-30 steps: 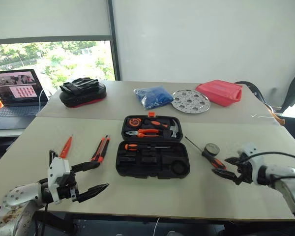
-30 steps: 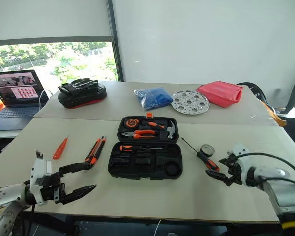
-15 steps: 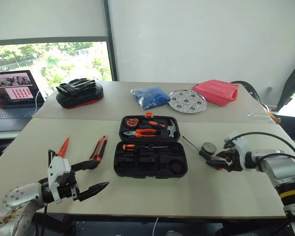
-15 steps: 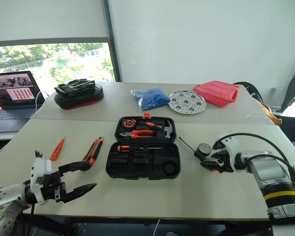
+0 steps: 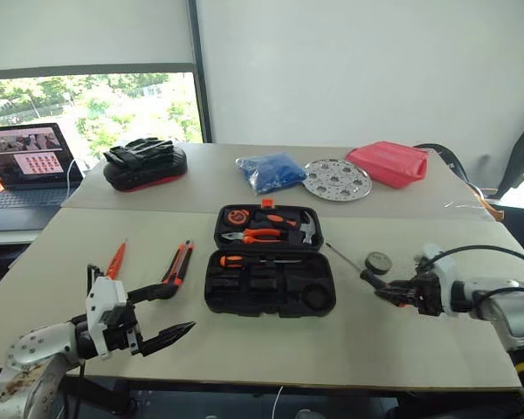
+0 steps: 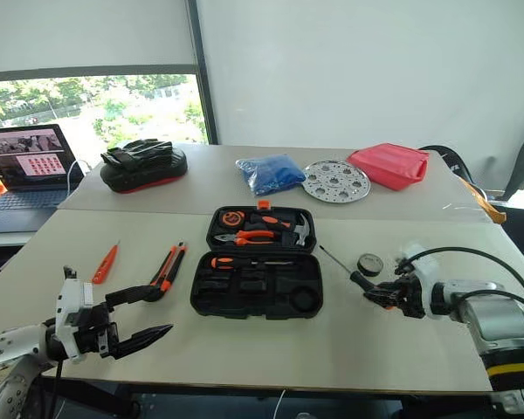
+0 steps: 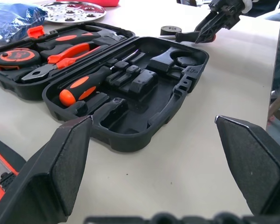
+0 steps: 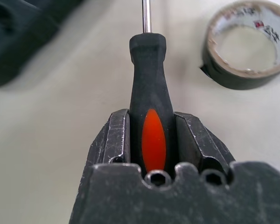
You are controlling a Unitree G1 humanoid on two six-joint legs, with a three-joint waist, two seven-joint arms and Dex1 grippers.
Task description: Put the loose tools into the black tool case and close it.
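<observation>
Right gripper (image 8: 151, 135): clamped on the screwdriver (image 8: 148, 88) — both fingers (image 8: 117, 137) pressed to the sides of its black-and-orange handle, shaft running straight out from the grip twd the case.
Screwdriver, head views: to the right of the case, held at the butt end, metal tip twd the case's right edge.
Tape roll (image 5: 377, 261): flat on the table just beside the screwdriver's handle, not touching the gripper.
Black tool case (image 5: 271, 282): open, centre of the near table; far half has tape measure, pliers and hammer in slots; near half has one orange-handled screwdriver (image 7: 84, 86) seated, other slots bare.
Left gripper (image 5: 169, 312): wide apart, nothing between the fingers — hovers at the near-left table edge, aimed twd the case.
Utility knife (image 5: 178, 264): on the table left of the case, just past the left gripper's upper finger.
Orange tester (image 5: 115, 260): further left, lying loose.
Back table: padded bag w/ gloves (image 5: 145, 163), blue bag (image 5: 272, 170), perforated disc (image 5: 337, 179), red pouch (image 5: 389, 163).
Laptop (image 5: 24, 166): far left, screen on.
</observation>
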